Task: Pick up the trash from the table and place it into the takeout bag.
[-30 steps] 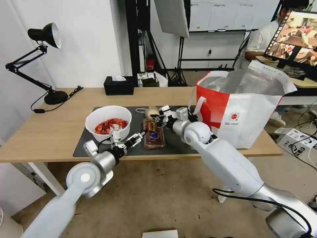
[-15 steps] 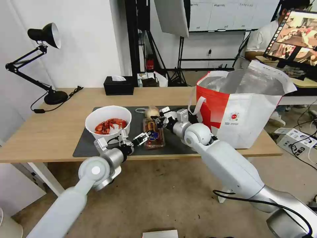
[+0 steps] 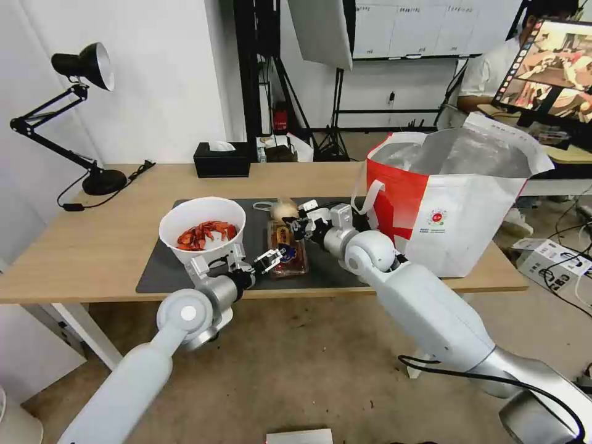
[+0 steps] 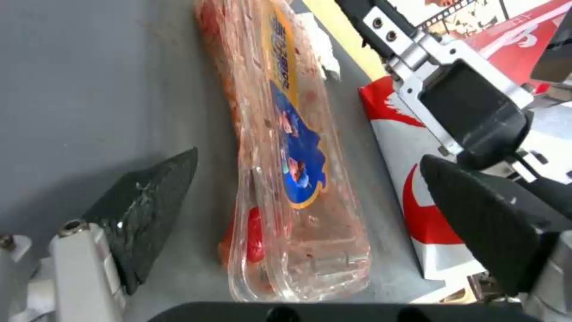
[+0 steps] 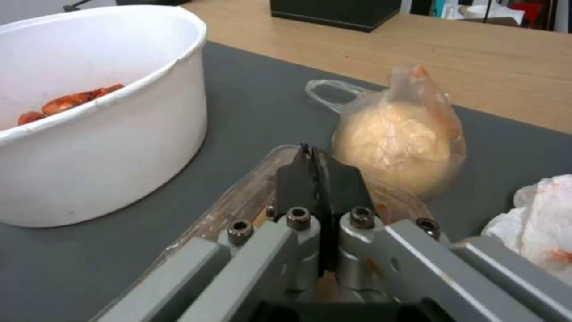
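Observation:
The clear plastic tray (image 3: 287,250) (image 4: 286,147) of food scraps lies on the dark mat (image 3: 160,271). My left gripper (image 3: 272,255) (image 4: 310,197) is open at its near end, one finger on each side of it. My right gripper (image 3: 295,226) (image 5: 312,172) is shut, its tips down at the tray's far rim (image 5: 238,201); I cannot tell whether it pinches the plastic. Just beyond it sits the bagged beige ball (image 3: 283,208) (image 5: 394,143). The white bowl (image 3: 202,229) (image 5: 101,120) of red shells stands to the left. A crumpled tissue (image 5: 542,223) lies near the ball. The takeout bag (image 3: 459,197) stands open at the right.
A black tissue box (image 3: 222,159) sits at the table's (image 3: 92,246) back edge, and a black desk lamp (image 3: 74,117) at the far left. The bag's white handle (image 3: 370,191) hangs close to my right wrist. A monitor stands behind the bag.
My left gripper has moved right and forward, from beside the bowl to the tray's near end. My right gripper has hardly moved. The trash has stayed in place.

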You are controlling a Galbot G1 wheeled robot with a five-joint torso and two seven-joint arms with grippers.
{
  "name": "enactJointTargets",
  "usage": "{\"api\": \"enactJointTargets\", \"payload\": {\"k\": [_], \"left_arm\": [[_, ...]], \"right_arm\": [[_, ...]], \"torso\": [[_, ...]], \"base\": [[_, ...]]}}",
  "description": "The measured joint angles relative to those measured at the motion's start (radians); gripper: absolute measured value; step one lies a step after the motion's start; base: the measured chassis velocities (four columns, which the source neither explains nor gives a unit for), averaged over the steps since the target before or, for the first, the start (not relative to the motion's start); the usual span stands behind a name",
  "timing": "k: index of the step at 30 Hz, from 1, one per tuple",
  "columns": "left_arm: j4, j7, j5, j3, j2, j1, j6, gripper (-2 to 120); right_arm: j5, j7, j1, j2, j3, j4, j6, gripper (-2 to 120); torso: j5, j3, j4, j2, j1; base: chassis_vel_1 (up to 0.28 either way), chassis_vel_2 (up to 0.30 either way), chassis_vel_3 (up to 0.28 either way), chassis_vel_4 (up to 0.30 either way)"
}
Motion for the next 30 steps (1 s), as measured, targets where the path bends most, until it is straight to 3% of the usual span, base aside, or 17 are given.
{"api": "enactJointTargets", "payload": {"k": [6,21,30], "left_arm": [[0.001,0.000,-0.012,0.001,-0.006,-0.001,0.002,96],[0.000,0.004,-0.014,0.003,-0.012,-0.009,0.003,36],[-0.005,0.004,-0.013,0.001,-0.010,-0.007,0.002,9]], "right_arm": [[0.004,0.000,0.004,0.001,0.001,-0.004,0.001,0],[0.004,-0.002,0.000,0.012,-0.002,-0.035,0.000,0],[0.002,-0.005,-0.002,0.018,-0.008,-0.054,-0.011,0]], "torso": [[0.0000,0.000,0.0000,0.000,0.000],[0.0000,0.000,0.0000,0.000,0.000],[0.0000,0.000,0.0000,0.000,0.000]], "base": [[0.000,0.000,0.000,0.000],[0.000,0.000,0.000,0.000],[0.000,0.000,0.000,0.000]]}}
